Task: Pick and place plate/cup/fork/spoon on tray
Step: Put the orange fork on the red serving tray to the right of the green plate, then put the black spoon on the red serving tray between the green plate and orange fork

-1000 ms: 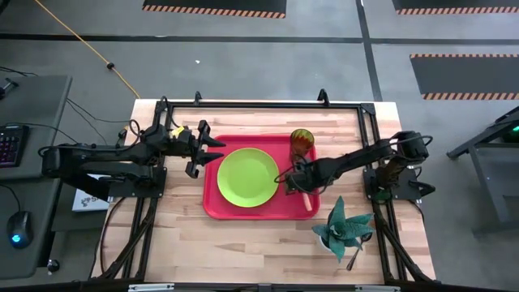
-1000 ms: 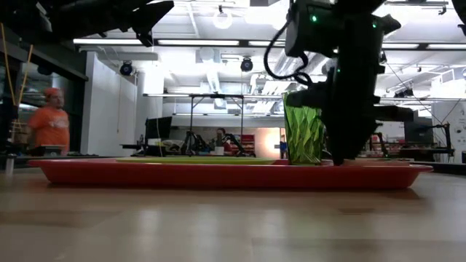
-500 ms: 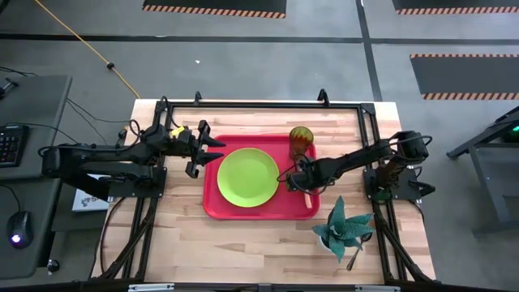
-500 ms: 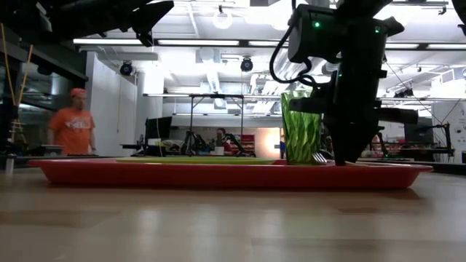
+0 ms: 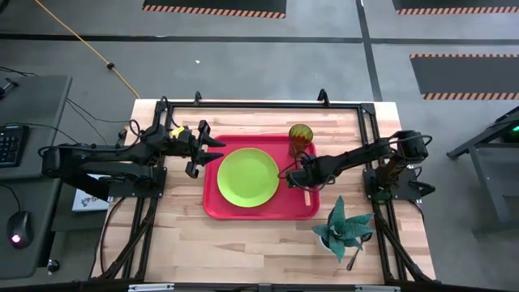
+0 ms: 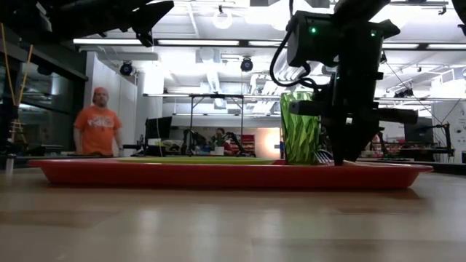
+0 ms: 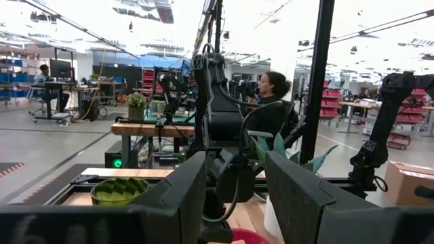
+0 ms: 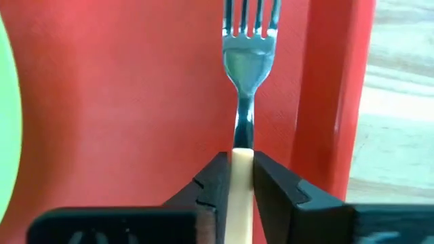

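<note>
- The right tool (image 8: pixel 236 177) is opening around the pale handle of the fork (image 8: pixel 245 74), whose silver tines point away from the wrist over the red floor of the tray (image 8: pixel 135 102).
- From above, the right tool (image 5: pixel 296 176) sits low over the tray's (image 5: pixel 212 207) right part, just beside the right edge of the plate (image 5: pixel 248 177), with the fork's handle (image 5: pixel 307 195) showing near the tray's right rim.
- The plate lies flat in the middle of the tray.
- The cup (image 5: pixel 302 138) stands upright at the tray's far right corner; in the level view the cup (image 6: pixel 300 137) is just beside the right arm.
- The left tool (image 5: pixel 204 152) hangs above the tabletop (image 5: pixel 243 243) at the tray's left edge, its fingers (image 7: pixel 169 196) spread apart and holding nothing.
- A teal spiky plant (image 5: pixel 345 225) stands on the tabletop near the tray's near right corner.
- A person in an orange shirt (image 6: pixel 97 132) stands in the room behind the tabletop.
</note>
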